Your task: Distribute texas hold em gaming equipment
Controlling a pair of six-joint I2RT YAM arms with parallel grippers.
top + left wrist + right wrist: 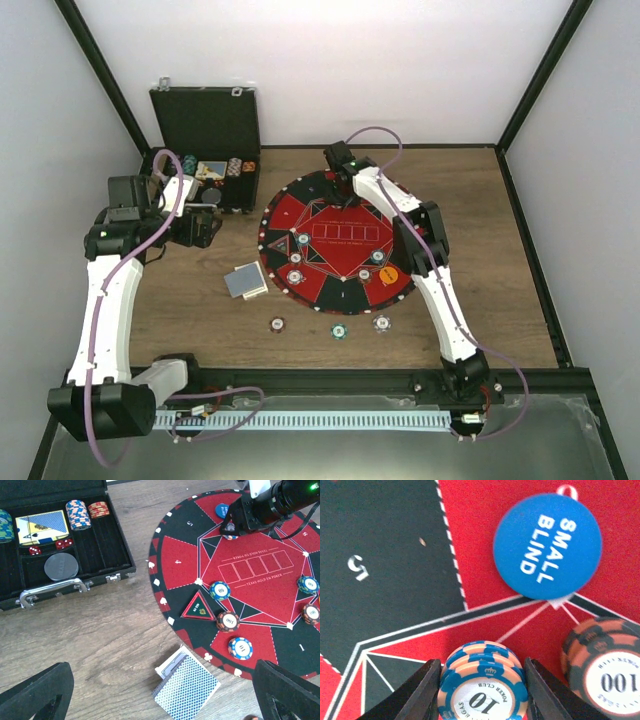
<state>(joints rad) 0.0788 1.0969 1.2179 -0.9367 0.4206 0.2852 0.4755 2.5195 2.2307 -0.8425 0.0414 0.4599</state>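
Between the black fingers [420,692] of the right gripper [481,672] sat a short stack of blue-and-peach striped poker chips [482,697] marked 10. The jaws were clamped on its rim from both sides, though whether it touched the felt could not be told. Just beside it lay a dark orange-striped chip marked 100 [605,672] and, a little farther off, a flat blue disc reading SMALL BLIND [547,545]. All of these were on the far part of the round red-and-black felt mat [335,297].

Such chips were judged light, rigid and smooth-edged, so a stack could shear apart. A hold across opposite rims, low enough to catch every chip, seemed best.

Well apart, the left gripper [205,225] hovered with jaws spread wide and empty, between a grey-blue-backed deck of playing cards [186,687] and the open black hinged case [107,555].
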